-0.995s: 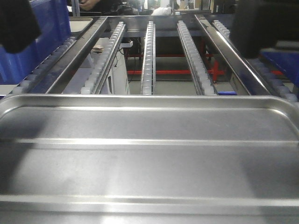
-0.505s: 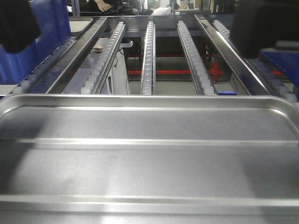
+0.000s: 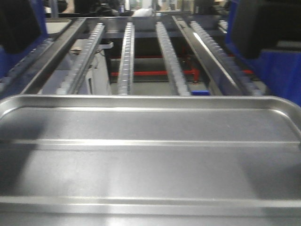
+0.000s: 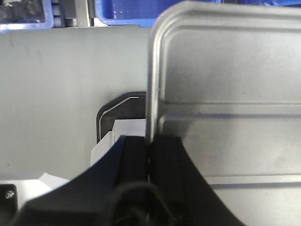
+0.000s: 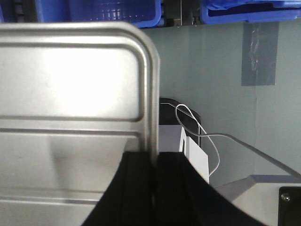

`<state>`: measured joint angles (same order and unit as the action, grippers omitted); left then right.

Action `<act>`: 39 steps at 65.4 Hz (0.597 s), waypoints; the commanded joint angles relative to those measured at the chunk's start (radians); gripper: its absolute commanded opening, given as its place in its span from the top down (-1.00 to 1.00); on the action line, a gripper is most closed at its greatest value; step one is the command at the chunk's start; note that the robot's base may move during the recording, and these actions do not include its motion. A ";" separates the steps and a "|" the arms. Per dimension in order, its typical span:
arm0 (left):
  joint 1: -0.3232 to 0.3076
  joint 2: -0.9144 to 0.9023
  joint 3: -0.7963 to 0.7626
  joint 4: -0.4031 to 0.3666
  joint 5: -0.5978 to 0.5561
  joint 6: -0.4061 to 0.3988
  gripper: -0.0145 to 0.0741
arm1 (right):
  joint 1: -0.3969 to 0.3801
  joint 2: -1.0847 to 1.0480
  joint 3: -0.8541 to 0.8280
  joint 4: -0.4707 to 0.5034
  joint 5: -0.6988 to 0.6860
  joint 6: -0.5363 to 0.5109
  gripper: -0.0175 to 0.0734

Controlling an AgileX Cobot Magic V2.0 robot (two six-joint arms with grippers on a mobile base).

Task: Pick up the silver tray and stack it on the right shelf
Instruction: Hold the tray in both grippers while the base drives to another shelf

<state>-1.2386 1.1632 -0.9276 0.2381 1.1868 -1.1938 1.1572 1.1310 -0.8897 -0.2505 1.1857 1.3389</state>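
The silver tray (image 3: 150, 165) fills the lower half of the front view, level, with two long raised ridges across its base. My left gripper (image 4: 149, 146) is shut on the tray's left rim (image 4: 151, 84). My right gripper (image 5: 154, 160) is shut on its right rim (image 5: 151, 84). The right shelf (image 3: 127, 52) lies just beyond the tray's far edge, with rows of whitish rollers between steel side rails (image 3: 207, 52) running away from me. The shelf's front bar is hidden behind the tray.
Blue bins stand at the right (image 3: 282, 70) and far left of the shelf, and show at the top of both wrist views (image 4: 127, 12) (image 5: 113, 12). Dark arm parts (image 3: 263, 28) hang at both upper corners. A red frame (image 3: 150, 73) runs below the rollers. White cable (image 5: 197, 127).
The shelf's roller rows and rails have shifted left in the front view and blurred. The tray keeps its place in the view, held at both rims.
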 commanded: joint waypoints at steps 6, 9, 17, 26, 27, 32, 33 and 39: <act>-0.009 -0.024 -0.021 0.025 0.149 0.003 0.88 | -0.002 -0.024 -0.026 -0.053 0.061 0.001 0.48; -0.009 -0.024 -0.021 0.025 0.149 0.003 0.88 | -0.002 -0.024 -0.026 -0.053 0.062 0.001 0.48; -0.009 -0.024 -0.021 0.025 0.149 0.003 0.88 | -0.002 -0.024 -0.026 -0.053 0.063 0.001 0.48; -0.009 -0.024 -0.021 0.025 0.149 0.003 0.88 | -0.002 -0.024 -0.026 -0.053 0.064 0.001 0.48; -0.009 -0.024 -0.021 0.025 0.149 0.003 0.88 | -0.002 -0.024 -0.026 -0.053 0.064 0.001 0.48; -0.009 -0.024 -0.021 0.025 0.149 0.003 0.88 | -0.002 -0.024 -0.026 -0.053 0.064 0.001 0.48; -0.009 -0.024 -0.021 0.025 0.149 0.003 0.88 | -0.002 -0.024 -0.026 -0.053 0.064 0.001 0.48; -0.009 -0.024 -0.021 0.025 0.149 0.003 0.88 | -0.002 -0.024 -0.026 -0.053 0.064 0.001 0.48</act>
<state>-1.2402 1.1617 -0.9276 0.2381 1.1885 -1.1938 1.1590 1.1293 -0.8897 -0.2512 1.1857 1.3389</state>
